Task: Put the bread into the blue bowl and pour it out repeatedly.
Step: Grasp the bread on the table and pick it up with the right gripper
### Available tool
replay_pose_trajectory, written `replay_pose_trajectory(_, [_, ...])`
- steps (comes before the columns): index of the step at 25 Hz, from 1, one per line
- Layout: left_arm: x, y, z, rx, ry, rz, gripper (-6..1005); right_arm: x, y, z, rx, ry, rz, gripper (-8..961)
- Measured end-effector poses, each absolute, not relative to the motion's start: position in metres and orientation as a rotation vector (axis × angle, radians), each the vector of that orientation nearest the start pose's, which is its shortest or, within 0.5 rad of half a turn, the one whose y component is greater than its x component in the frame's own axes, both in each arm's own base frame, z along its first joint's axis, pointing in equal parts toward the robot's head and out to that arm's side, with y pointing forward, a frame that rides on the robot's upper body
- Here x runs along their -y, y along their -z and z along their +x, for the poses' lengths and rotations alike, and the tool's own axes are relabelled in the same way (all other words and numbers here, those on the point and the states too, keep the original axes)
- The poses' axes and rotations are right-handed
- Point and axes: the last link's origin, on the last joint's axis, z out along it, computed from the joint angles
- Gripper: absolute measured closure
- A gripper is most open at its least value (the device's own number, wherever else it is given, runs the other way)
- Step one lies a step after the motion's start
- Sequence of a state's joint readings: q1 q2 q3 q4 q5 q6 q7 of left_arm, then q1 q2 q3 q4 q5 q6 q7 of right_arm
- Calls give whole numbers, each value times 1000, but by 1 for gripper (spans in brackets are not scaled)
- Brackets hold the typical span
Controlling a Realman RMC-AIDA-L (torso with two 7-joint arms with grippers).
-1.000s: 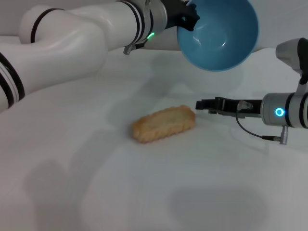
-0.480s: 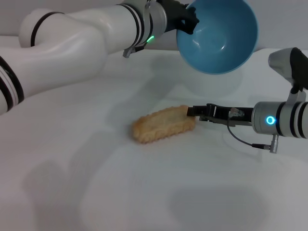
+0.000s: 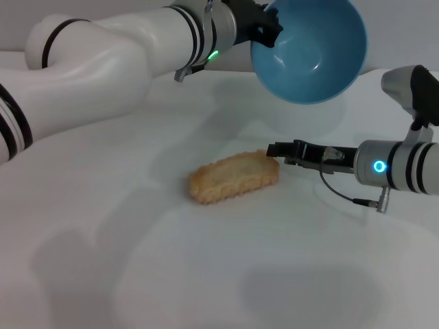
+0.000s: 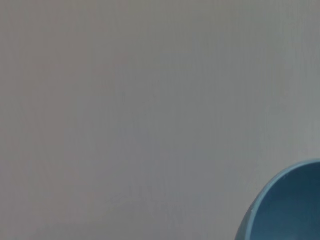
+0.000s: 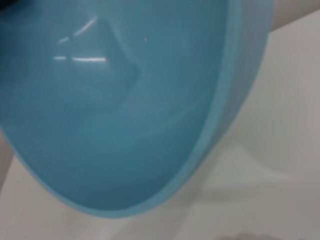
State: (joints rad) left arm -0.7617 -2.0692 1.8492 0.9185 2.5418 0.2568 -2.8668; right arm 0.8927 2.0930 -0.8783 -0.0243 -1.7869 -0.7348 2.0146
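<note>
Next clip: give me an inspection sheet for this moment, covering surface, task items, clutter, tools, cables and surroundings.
Surface: plain white table, with soft shadows only.
Job's things: oblong golden-tan toy bread lies flat on the table, scalloped side up. Round glossy light-blue bowl is held in the air above and behind it, tipped with its empty opening toward the head camera.
Clutter: nothing seen.
Tools: left tool grips the bowl's rim. Right tool is low, its tip at the bread's right end; open or shut not discernible.
Cables: thin dark cable loops under the right wrist, hanging clear of the bread.
Surroundings: plain grey surface beyond the white table's back edge.
</note>
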Motion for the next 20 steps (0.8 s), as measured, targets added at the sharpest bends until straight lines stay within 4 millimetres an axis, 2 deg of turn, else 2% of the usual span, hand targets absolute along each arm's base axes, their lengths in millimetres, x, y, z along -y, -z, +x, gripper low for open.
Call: replay_pose_trajectory(20, [-440, 78, -117, 503, 278, -2221, 1000, -380, 130, 236, -1799, -435, -2138, 445])
